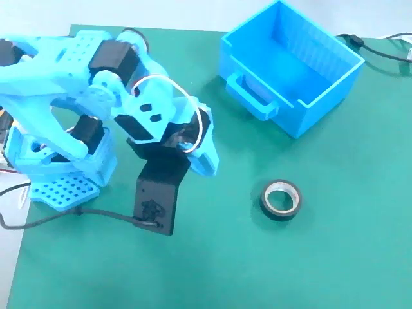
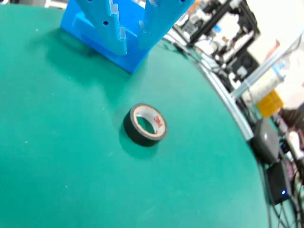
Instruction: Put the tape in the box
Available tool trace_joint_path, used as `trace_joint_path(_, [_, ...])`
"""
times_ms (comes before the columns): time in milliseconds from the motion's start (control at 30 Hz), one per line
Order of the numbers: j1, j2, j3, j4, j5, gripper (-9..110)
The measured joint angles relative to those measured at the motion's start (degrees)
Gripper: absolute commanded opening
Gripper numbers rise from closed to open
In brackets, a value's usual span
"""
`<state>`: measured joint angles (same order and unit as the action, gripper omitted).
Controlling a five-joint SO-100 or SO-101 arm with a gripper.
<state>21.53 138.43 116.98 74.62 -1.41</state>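
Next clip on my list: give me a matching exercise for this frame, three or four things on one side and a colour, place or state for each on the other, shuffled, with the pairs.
Things:
1. tape
2. box
3. gripper
4. mat

Descriptions:
A. bright blue, empty, loop handle on its side
B. green, covers the table under everything
C. black roll, whitish core, lying flat on the mat, untouched
D. light-blue fingers shut, nothing between them, above the mat

Pairs: 1-C, 2-A, 3-D, 4-B
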Motion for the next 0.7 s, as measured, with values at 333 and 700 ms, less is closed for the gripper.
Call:
trace_joint_path(333, [-0.2, -13.1, -11.5, 5.1, 0.0, 4])
trace_joint_path(700, [-1.4, -23.8, -18.9, 8.2, -1.6, 14])
